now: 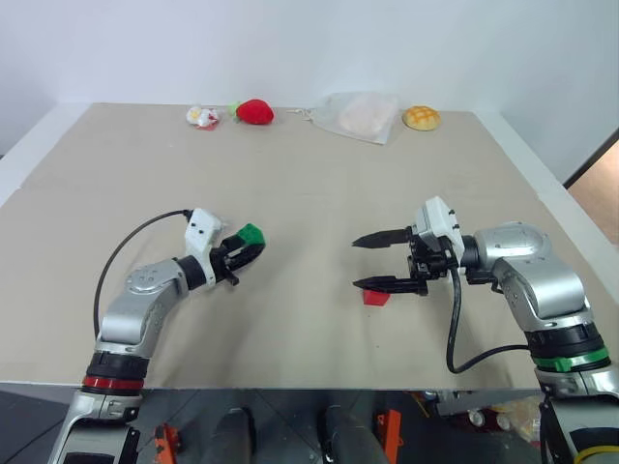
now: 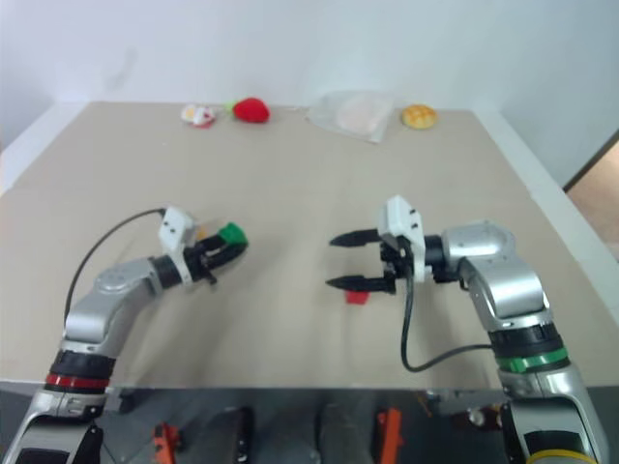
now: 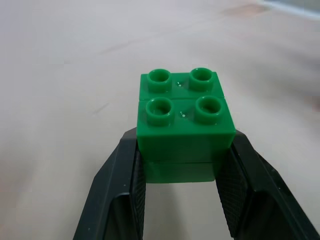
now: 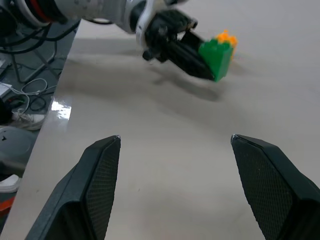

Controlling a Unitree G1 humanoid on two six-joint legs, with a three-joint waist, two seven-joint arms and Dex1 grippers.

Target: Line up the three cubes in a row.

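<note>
Pinching the green cube [image 1: 251, 233], left end effector [image 1: 248, 248] hovers mid-table; right end effector [image 1: 372, 262] spread.

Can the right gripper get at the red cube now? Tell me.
Probably yes: the right gripper is open with nothing in it, and the red cube lies on the table just under its lower finger, nothing between.

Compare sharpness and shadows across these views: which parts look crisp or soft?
Left wrist view: green cube crisp, table behind it soft. Right wrist view: left gripper casts a soft shadow on the table; glare patch at its edge. Right eye view: strawberry softer than in left eye view.
</note>
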